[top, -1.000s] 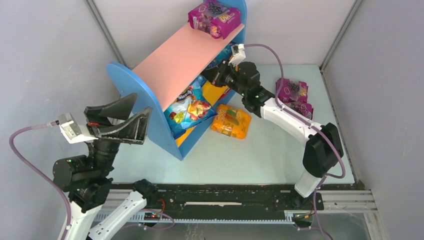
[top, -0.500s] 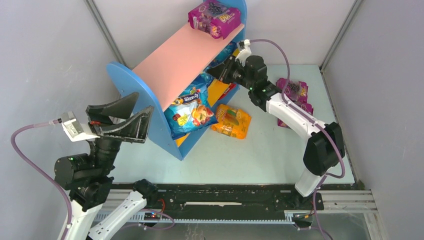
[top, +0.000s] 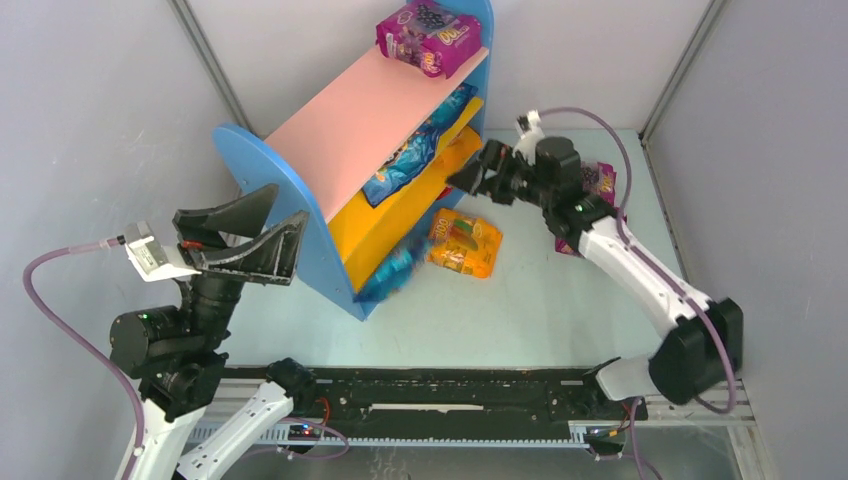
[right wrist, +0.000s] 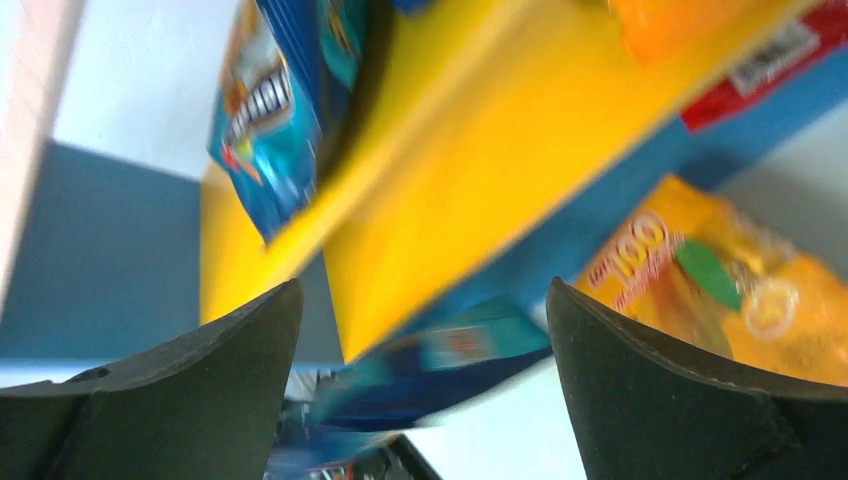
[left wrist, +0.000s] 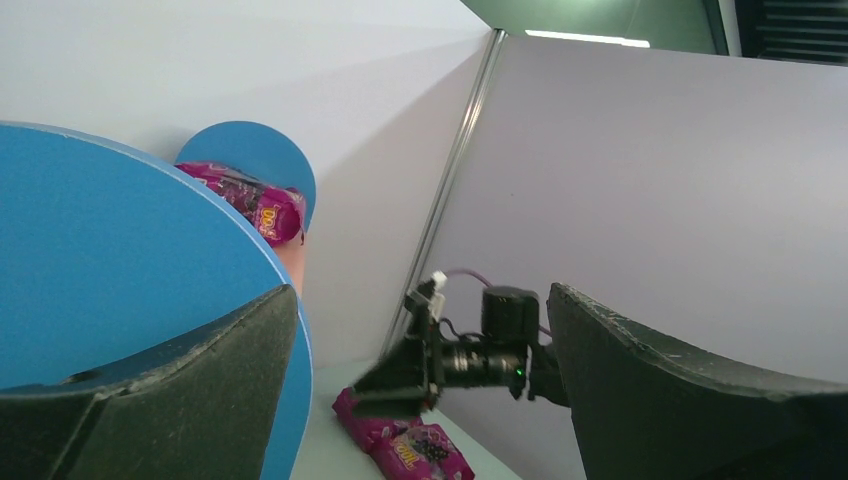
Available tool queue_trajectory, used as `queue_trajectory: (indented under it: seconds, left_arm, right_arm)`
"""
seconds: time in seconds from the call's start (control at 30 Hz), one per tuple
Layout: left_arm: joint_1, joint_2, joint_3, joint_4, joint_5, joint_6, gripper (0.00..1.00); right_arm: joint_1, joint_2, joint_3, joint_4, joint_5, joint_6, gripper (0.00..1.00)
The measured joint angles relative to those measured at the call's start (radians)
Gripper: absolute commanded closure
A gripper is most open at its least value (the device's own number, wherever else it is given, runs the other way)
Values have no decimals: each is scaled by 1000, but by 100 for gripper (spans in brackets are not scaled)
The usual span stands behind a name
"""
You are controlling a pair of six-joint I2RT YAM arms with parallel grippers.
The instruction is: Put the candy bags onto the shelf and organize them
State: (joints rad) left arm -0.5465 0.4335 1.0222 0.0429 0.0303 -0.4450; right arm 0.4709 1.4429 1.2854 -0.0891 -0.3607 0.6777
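Fingers of right gripper (top: 480,172) spread wide, empty, centre-right, near shelf (top: 350,120). Left gripper (top: 286,205) spread wide, empty, lower left. Blue candy bag (top: 393,270), blurred, at shelf foot. Orange candy bag (top: 462,243) on table (top: 520,300) just beside.

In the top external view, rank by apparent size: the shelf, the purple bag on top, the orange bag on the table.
1. shelf, by far largest.
2. purple bag, which is nearer the camera.
3. orange bag.
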Motion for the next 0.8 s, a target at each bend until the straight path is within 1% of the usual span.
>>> queue_trajectory:
  seconds: [0.1,0.17,0.3,0.43,0.5,0.6,0.8]
  left_arm:
    - [0,3,0,0,0,-1,0]
    - [0,11,0,5,2,-2,0]
    - [0,30,0,8,4,-5,0]
    - [2,42,-1,8,5,-10,0]
    - [2,43,-1,8,5,-10,0]
    - [2,43,-1,8,8,-11,0]
    - [2,44,-1,10,13,-19,0]
  right_arm:
    - [-6,-106,-147,-11,-41,-23,0]
    - [-5,-137,-228,-12,-70,-32,0]
    - [20,-133,-312,-28,-82,-35,0]
    - [95,-133,-401,-7,-77,-17,0]
    - [112,-131,-448,2,-100,-4,0]
    - [89,-121,-518,13,-143,10,0]
    - [-24,-113,-660,11,-243,17,0]
